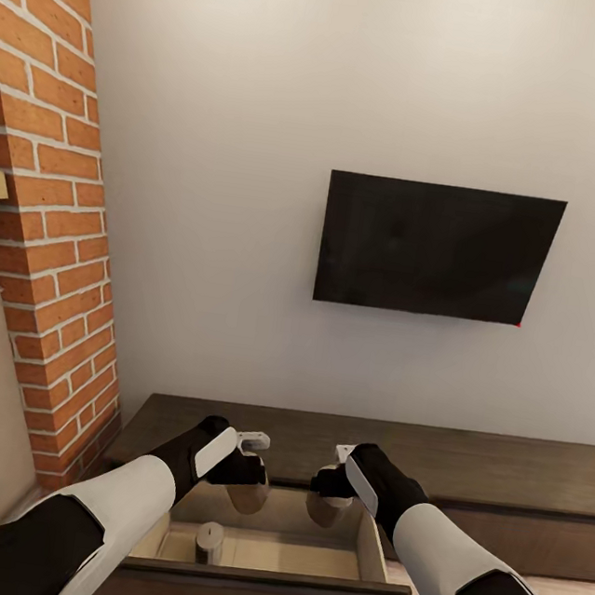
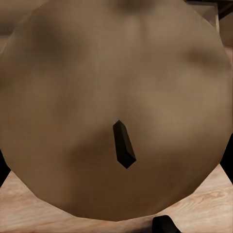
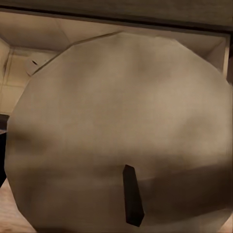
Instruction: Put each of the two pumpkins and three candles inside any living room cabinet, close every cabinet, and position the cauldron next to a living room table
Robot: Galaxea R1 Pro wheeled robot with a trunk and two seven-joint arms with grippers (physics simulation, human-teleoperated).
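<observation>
We hold one candle point(image 1: 248, 495) in our left claw point(image 1: 248, 479) and a second candle point(image 1: 326, 506) in our right claw point(image 1: 331, 488), both above the open drawer point(image 1: 376, 554) of the TV cabinet point(image 1: 500, 474). The fingers are hidden behind the wax, but each claw pinches its candle. A third candle point(image 1: 209, 541) stands inside, near the left. In the wrist views each wick point(image 2: 124, 144) point(image 3: 132, 201) shows clearly. The drawer's near front is partly cut off.
</observation>
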